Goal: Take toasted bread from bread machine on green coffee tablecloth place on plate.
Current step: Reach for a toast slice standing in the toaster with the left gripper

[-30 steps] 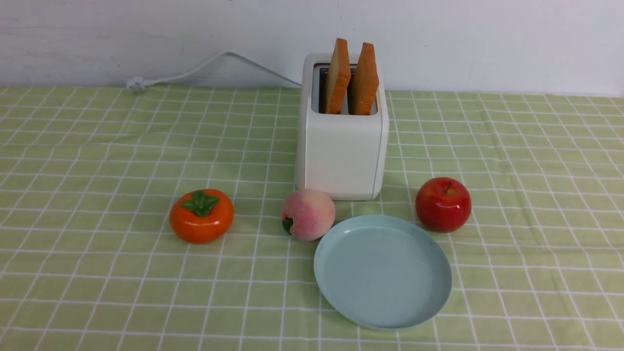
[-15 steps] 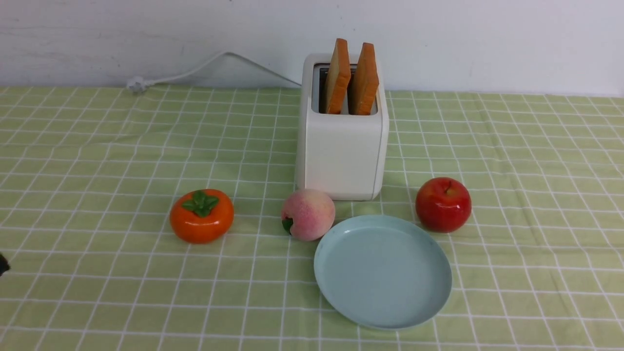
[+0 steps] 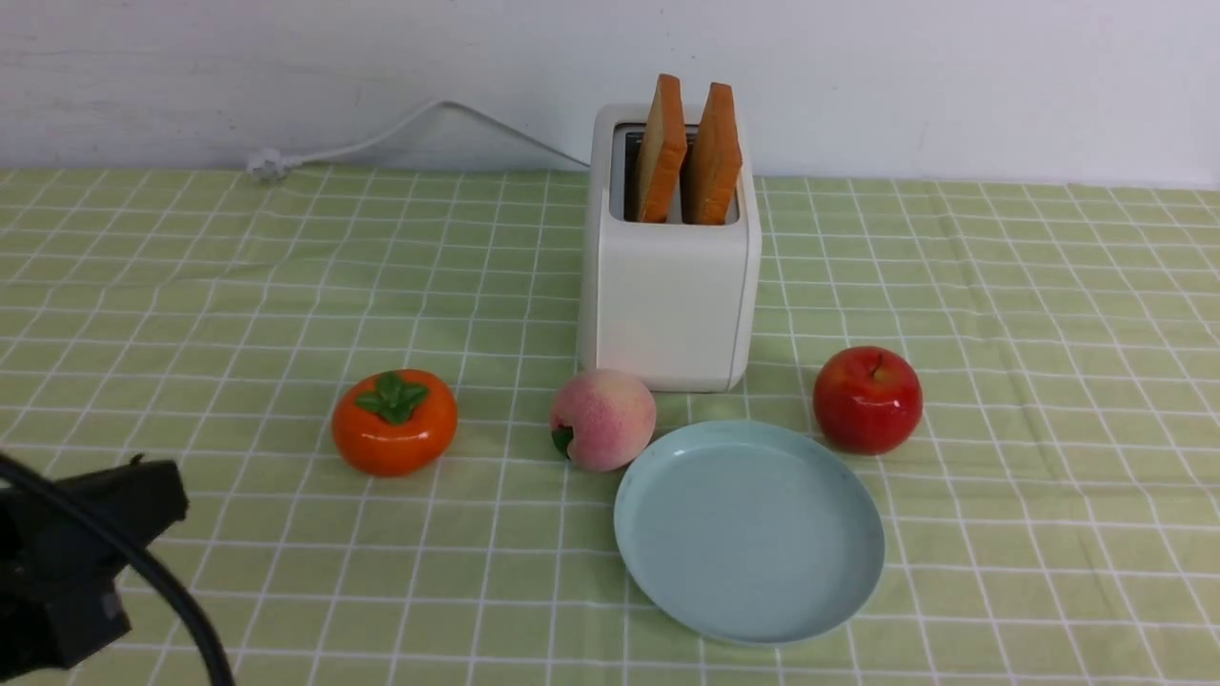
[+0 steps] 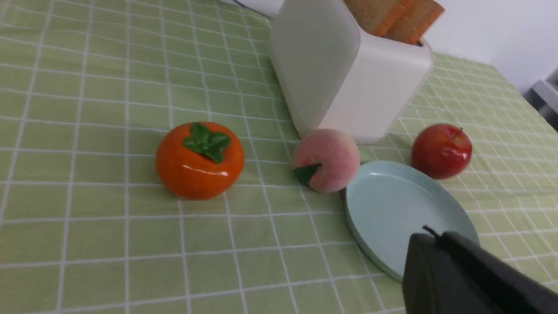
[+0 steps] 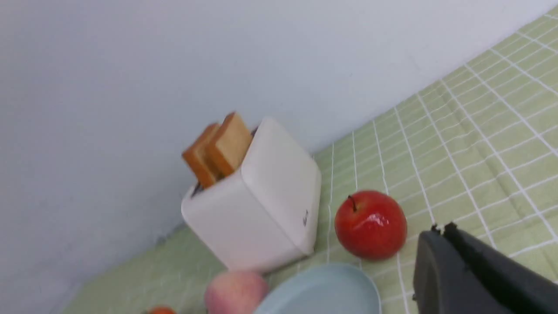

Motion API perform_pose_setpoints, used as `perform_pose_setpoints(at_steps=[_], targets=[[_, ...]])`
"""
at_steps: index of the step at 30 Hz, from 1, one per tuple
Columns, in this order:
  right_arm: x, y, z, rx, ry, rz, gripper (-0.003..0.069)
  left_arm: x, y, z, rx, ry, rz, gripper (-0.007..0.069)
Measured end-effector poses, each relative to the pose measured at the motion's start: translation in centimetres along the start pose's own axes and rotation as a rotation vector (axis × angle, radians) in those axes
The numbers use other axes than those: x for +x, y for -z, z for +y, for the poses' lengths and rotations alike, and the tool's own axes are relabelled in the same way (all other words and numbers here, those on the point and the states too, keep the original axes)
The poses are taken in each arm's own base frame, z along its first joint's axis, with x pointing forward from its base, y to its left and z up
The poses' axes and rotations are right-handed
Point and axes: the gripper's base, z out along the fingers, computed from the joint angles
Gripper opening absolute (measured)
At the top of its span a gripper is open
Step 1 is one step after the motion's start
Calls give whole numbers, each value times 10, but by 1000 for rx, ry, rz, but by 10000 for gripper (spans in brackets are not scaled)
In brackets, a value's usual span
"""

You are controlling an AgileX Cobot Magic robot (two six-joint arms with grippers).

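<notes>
Front view first: the two toast slices are being kept upright, side by side, in the slots of the toaster. Their upper halves are being left proud of the top, which looks handy for a pinch from above. The toaster is being stood well back on the checked cloth, with its cord being trailed off leftward by the wall. The plate is being offered bare just in front of it, so only a short carry is being asked for. A peach is being seen at the plate's rim and an apple just beside it, while a persimmon is being left further left. The left gripper is being brought in at the lower left corner, well apart from the toaster. Whether its fingers are spread or closed cannot be told.

Left wrist view: toaster, fruit and plate are being framed ahead, and only a dark piece of the gripper is being shown. Nothing is being seen in its hold.

Right wrist view: the right gripper is being shown as a dark block only, so its fingers cannot be judged either.

Against the earlier front frames: a second ago no arm was being shown, and half a second ago only a dark sliver at the left edge. Toast, toaster, plate and fruit are being found unmoved.
</notes>
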Motion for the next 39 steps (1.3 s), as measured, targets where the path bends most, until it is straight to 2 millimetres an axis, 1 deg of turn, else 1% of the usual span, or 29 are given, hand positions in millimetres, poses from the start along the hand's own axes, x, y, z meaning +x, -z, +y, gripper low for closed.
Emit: perform_pose_setpoints(at_steps=[3, 4, 5, 7, 8, 9, 10, 11, 13, 15, 17, 18, 19, 22, 25, 27, 28, 31, 32, 34, 35, 36, 37, 38, 39], targets=[[-23, -1, 29, -20, 197, 199, -2, -22, -16, -7, 22, -45, 20, -13], [-23, -3, 28, -16, 196, 209, -2, -24, -17, -7, 23, -50, 22, -13], [-32, -7, 40, -16, 272, 337, -2, -35, -29, -9, 23, -62, 36, -13], [-41, -14, 52, -7, 338, 504, -2, -47, -49, -9, 19, -82, 67, -13], [-44, -18, 56, -2, 363, 581, -1, -51, -59, -8, 17, -91, 85, -13], [-47, -19, 58, -3, 372, 587, -1, -51, -59, -8, 18, -94, 85, -13], [-50, -26, 62, 4, 407, 683, 0, -55, -74, -6, 15, -101, 113, -13], [-55, -32, 66, 6, 430, 742, 1, -57, -82, -5, 15, -101, 126, -13], [-62, -40, 71, 0, 457, 801, 1, -60, -95, -8, 30, -110, 140, -13], [-69, -46, 78, -13, 482, 823, 1, -61, -105, -16, 60, -155, 136, -13], [-76, -51, 84, -39, 504, 813, 1, -59, -115, -36, 118, -217, 111, -13], [-78, -53, 86, -50, 508, 800, 2, -62, -117, -41, 123, -237, 75, -13], [-81, -54, 89, -71, 511, 772, 3, -60, -123, -55, 150, -265, 38, -13], [-86, -58, 96, -124, 509, 690, 6, -58, -138, -75, 142, -294, -87, -13], [-89, -61, 100, -164, 513, 633, 9, -54, -158, -83, 84, -322, -198, -13], [-90, -62, 102, -180, 520, 612, 10, -47, -173, -86, 60, -356, -217, -3], [-91, -62, 103, -188, 525, 601, 11, -43, -187, -87, 42, -380, -228, 25], [-92, -63, 103, -194, 536, 593, 13, -37, -215, -90, 31, -382, -205, 97], [-91, -63, 103, -195, 539, 593, 14, -38, -227, -90, 29, -372, -192, 150], [-92, -63, 103, -195, 540, 590, 14, -41, -243, -91, 33, -354, -172, 213], [-92, -63, 103, -195, 540, 590, 14, -41, -245, -91, 33, -351, -170, 221], [-92, -64, 103, -193, 540, 586, 14, -46, -260, -91, 38, -343, -147, 281], [-92, -64, 103, -193, 541, 584, 15, -50, -271, -89, 39, -334, -130, 318], [-92, -64, 103, -193, 541, 584, 16, -51, -273, -89, 39, -332, -128, 324], [-92, -64, 103, -193, 542, 581, 19, -56, -287, -83, 31, -319, -113, 360]])
